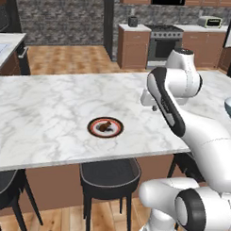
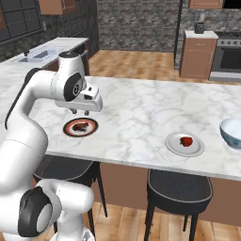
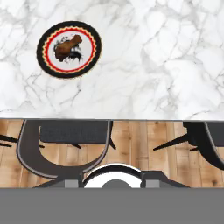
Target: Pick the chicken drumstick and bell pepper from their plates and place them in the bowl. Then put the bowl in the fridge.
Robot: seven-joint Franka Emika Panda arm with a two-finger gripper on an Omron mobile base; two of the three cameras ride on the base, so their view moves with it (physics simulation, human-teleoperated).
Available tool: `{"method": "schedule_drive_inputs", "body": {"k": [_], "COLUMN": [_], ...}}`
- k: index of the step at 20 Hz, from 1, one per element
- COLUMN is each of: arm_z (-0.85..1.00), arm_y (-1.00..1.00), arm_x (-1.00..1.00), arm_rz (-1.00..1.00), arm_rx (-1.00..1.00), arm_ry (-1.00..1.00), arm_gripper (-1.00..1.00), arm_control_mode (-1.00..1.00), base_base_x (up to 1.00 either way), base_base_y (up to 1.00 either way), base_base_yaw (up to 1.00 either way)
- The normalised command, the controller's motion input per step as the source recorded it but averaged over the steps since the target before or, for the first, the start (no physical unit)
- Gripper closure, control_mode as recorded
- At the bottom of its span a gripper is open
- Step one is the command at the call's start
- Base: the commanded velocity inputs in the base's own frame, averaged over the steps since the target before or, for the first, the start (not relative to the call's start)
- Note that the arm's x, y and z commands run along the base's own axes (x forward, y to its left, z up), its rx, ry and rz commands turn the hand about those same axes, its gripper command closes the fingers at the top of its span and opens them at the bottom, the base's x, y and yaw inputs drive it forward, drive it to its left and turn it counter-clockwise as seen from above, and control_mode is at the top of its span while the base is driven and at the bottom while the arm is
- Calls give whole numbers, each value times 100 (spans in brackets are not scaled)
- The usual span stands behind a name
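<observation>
One drumstick (image 2: 80, 126) lies on the dark plate (image 2: 69, 132) and one pepper (image 2: 187, 141) on the white plate (image 2: 176, 146), both on the marble table (image 2: 141, 113). One bowl (image 2: 231, 132) stands at the table's right end. The tool (image 2: 80, 112) hangs empty above the dark plate; how wide it stands cannot be told.

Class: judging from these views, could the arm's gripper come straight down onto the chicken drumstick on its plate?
Probably yes. The drumstick lies uncovered on its dark-rimmed plate, bare marble around it, and the gripper hovers close above.

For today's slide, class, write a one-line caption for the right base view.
White arm's gripper hovers above the chicken drumstick on its red-rimmed plate; bell pepper on white plate, bowl at right.
</observation>
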Motion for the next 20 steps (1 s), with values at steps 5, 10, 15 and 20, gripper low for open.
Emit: {"method": "schedule_drive_inputs", "body": {"k": [5,10,15,20], "arm_z": [-10,-20,-23,-29], "arm_y": [23,54,44,25], "arm_x": [4,25,43,51], "arm_rz": [-10,-27,-31,-29], "arm_rx": [0,0,0,2], "arm_ry": [0,0,0,8], "arm_gripper": [-100,-100,-100,-100], "arm_control_mode": [-100,-100,-100,-100], "base_base_x": [0,0,0,0], "base_base_y": [0,0,0,0], "base_base_yaw": [0,0,0,0]}}
